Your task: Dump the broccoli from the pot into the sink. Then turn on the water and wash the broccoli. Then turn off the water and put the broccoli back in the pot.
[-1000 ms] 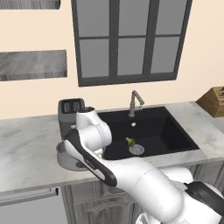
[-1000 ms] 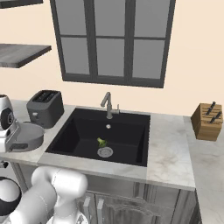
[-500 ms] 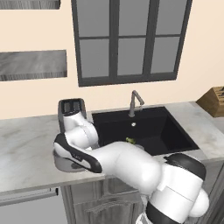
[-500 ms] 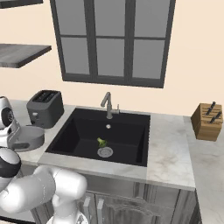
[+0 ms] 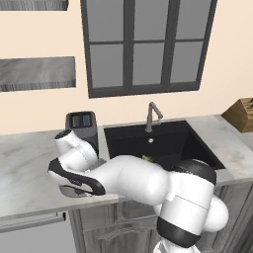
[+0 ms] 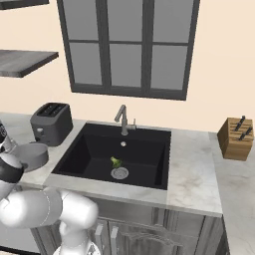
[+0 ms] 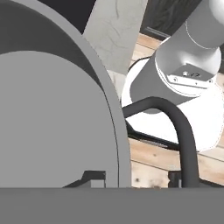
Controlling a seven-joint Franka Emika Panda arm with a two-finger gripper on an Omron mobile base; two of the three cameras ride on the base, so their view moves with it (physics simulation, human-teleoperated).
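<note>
One toaster [image 6: 51, 122] stands behind the pot [image 6: 30, 155], left of the sink [image 6: 74, 160].

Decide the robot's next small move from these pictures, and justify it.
Probably lift the hand away from the pot toward the faucet: the broccoli already lies in the sink, the pot rests on the counter, and no water runs.

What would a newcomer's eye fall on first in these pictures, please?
First the white arm, bent low across the counter's left part toward the grey pot beside the toaster. Then the black sink, where the small green broccoli lies next to the silver drain.
</note>
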